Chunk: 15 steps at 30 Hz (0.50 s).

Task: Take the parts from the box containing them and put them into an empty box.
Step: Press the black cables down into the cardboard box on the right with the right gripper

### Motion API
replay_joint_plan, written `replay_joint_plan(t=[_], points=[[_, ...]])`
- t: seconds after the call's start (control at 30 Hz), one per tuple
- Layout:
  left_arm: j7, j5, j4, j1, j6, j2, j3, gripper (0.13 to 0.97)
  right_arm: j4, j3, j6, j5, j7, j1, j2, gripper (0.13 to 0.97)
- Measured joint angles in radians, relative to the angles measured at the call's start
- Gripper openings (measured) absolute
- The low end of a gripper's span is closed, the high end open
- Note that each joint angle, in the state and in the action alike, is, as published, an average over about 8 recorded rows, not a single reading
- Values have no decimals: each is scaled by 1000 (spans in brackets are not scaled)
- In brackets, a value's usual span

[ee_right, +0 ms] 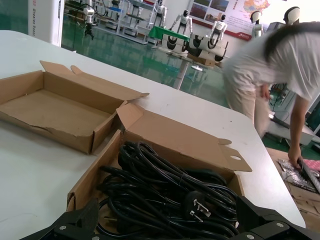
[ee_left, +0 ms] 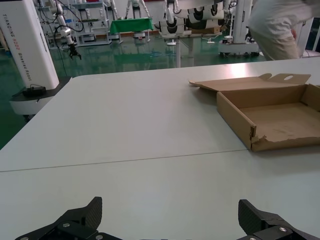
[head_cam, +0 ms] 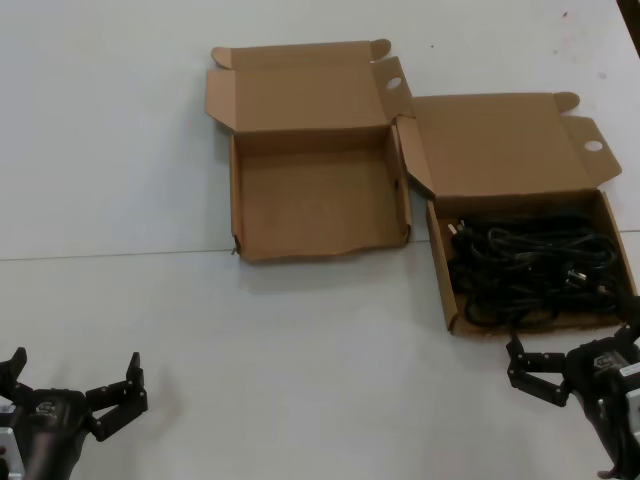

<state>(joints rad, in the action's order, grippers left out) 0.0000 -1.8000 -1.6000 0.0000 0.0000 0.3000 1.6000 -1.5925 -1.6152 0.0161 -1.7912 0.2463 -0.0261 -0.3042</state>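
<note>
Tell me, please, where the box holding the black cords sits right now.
In the head view, the box with the cords sits on the robot's right side of the table, right beside the empty box, with the right pincer just in front of it.

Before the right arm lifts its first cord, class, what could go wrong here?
1. The power cords lie tangled in the full box, so pulling one may drag others out.
2. The empty box has a wavy front wall and torn corner; a dropped cord might catch there.
3. The right gripper, open, sits close to the full box's front wall and could nudge it. The left gripper waits open, far off.
</note>
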Motion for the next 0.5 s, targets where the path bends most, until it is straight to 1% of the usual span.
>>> replay_joint_plan(t=[0.5], points=[[0, 0, 0, 0, 0, 0, 0, 966, 0, 0, 0, 0, 0, 0, 0, 966]])
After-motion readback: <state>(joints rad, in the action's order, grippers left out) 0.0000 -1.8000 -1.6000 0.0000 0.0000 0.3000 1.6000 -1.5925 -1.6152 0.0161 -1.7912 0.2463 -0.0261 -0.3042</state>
